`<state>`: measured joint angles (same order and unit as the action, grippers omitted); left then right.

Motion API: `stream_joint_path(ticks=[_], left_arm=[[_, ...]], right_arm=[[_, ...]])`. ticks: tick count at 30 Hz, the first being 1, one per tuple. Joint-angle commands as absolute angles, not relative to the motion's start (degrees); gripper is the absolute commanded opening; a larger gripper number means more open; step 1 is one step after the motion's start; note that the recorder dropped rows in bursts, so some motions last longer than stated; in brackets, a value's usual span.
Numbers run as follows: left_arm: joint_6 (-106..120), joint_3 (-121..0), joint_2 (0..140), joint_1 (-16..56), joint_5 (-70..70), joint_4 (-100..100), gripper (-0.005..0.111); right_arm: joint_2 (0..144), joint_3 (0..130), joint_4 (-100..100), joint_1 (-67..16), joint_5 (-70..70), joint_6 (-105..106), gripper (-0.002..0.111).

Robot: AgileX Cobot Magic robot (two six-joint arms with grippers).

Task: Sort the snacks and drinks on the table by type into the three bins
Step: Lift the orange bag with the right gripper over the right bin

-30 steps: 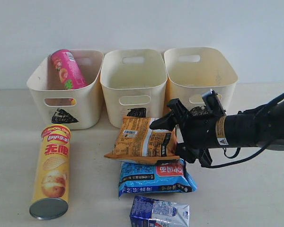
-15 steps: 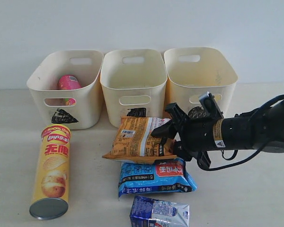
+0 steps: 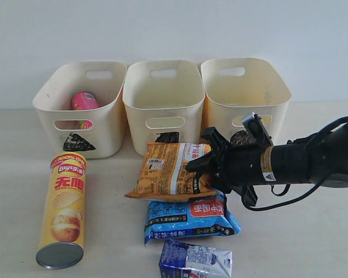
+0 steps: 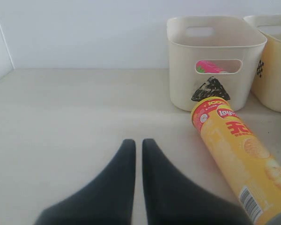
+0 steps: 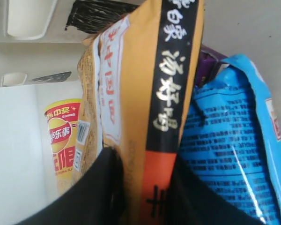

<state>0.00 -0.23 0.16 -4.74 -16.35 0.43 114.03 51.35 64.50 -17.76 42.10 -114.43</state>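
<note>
My right gripper (image 3: 204, 172) (image 5: 145, 171) is shut on the right edge of the orange foil bag (image 3: 168, 171) (image 5: 140, 93), which rests partly on the larger blue foil bag (image 3: 191, 217) (image 5: 229, 140). A dark purple sliver (image 5: 210, 60), perhaps the purple drink box, peeks from behind the blue bag. The blue-and-white drink carton (image 3: 195, 261) lies at the front edge. The yellow Lay's tube (image 3: 62, 208) (image 4: 239, 145) lies on the table (image 3: 313, 237) at the left. The pink tube (image 3: 84, 101) (image 4: 210, 68) lies in the left bin (image 3: 104, 124). My left gripper (image 4: 138, 143) is shut and holds nothing, beside the yellow tube.
The middle bin (image 3: 162, 110) and the right bin (image 3: 249, 92) show nothing inside from here. The three bins stand in a row against the white back wall. My right arm (image 3: 313, 159) stretches in low from the right, in front of the right bin.
The pink tube dropped from leaning upright to lying down inside the left bin. My right gripper moved onto the orange bag's right edge and shut on it, nudging the bag slightly.
</note>
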Motion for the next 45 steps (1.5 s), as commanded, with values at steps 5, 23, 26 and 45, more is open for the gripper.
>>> stream_joint_path(ticks=[5, 23, 26, 45], left_arm=[[0.5, 0.0, 0.0, -4.8, -15.9, 0.7, 0.004], [0.5, 0.0, 0.0, -4.8, -15.9, 0.7, 0.004], [0.5, 0.0, 0.0, -4.8, -15.9, 0.7, 0.004], [0.5, 0.0, 0.0, -4.8, -15.9, 0.7, 0.004]], right_arm=[[113.8, 51.6, 65.0, -17.7, 49.9, -113.2, 0.0], [99.3, 51.6, 70.6, -17.7, 53.3, -113.8, 0.0], [96.0, 51.6, 72.5, -17.7, 54.2, -114.4, 0.0], [87.3, 51.6, 70.8, -0.3, 54.0, -119.8, 0.0]])
